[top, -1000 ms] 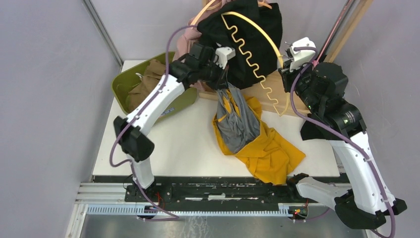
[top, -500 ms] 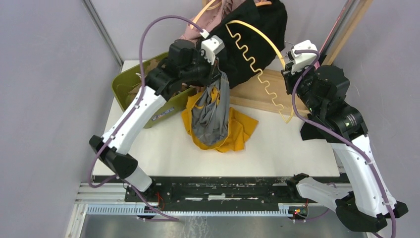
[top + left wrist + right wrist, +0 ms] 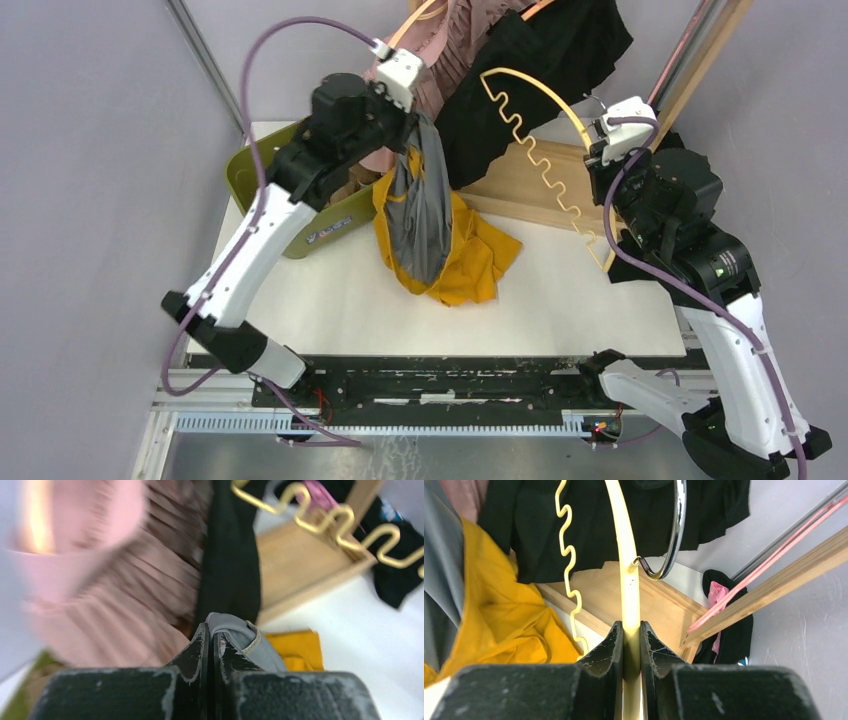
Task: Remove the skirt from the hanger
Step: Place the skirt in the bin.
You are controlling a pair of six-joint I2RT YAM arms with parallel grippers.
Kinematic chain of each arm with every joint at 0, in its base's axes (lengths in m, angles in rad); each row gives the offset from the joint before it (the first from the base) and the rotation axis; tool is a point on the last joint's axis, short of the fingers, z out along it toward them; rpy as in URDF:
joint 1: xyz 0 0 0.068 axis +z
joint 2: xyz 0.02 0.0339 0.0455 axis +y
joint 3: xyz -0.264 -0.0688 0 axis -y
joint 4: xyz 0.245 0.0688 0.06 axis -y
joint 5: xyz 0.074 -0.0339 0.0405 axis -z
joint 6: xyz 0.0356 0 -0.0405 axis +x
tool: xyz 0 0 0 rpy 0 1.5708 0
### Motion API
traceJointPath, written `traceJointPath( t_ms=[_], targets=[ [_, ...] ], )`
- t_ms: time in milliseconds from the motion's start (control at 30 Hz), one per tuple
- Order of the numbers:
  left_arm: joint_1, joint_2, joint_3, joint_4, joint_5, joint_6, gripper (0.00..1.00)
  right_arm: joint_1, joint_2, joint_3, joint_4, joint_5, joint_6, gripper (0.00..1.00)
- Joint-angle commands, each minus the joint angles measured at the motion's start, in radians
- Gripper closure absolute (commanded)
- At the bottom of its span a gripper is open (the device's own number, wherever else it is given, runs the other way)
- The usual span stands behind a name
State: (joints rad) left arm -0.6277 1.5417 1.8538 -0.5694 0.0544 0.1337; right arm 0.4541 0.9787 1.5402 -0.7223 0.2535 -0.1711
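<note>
Skirt [image 3: 432,225] looks clear of hanger [image 3: 625,555]: we pinch it in left claw [image 3: 211,635], right claw [image 3: 631,630] clamps hanger. Next: lower it onto counter [image 3: 600,300], release.

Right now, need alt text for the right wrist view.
The right gripper is shut on the pale yellow hanger, whose bar runs up the middle of the frame to a chrome hook. The yellow and grey skirt fills the left edge, with black clothing and a wooden board behind.
</note>
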Motion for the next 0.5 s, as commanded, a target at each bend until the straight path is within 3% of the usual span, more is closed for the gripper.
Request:
traceJointPath(
  t_ms=[0,200,467],
  targets=[
    [0.009,-0.155,0.067,0.332,-0.213,0.116,0.97,-0.001,-0.037,0.028,0.013,0.046,-0.014,0.99],
    [0.079,-0.079,0.213,0.396,-0.267,0.186,0.97,-0.002,-0.065,-0.011,-0.011,0.082,0.018,0.99],
    [0.347,0.104,0.476,0.461,-0.155,0.044,0.97,-0.002,-0.089,-0.045,-0.025,0.114,0.030,0.99]
  ],
)
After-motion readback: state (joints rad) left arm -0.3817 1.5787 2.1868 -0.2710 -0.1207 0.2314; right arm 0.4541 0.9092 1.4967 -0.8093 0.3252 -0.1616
